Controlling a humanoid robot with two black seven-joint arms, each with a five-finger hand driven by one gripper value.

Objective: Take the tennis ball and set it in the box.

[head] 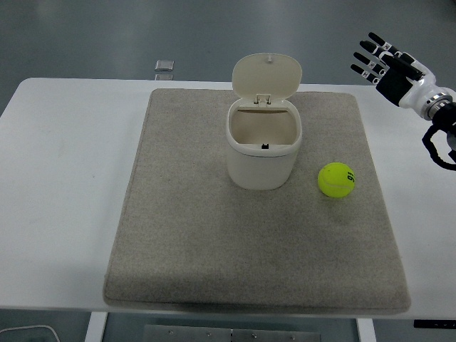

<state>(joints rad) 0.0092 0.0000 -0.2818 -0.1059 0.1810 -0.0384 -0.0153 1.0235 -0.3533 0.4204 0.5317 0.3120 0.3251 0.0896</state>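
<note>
ball [336, 179]: not yet picked up, lying at 3 o'clock of the open box [263, 146]
right hand [385, 65]: fingers spread, nothing held

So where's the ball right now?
In the head view the ball lies on the mat, right of the open bin, untouched.

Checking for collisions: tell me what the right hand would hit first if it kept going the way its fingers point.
Nothing visible: the right hand points up-left, beyond the table's far edge, away from the tennis ball. Depth is unclear.
</note>
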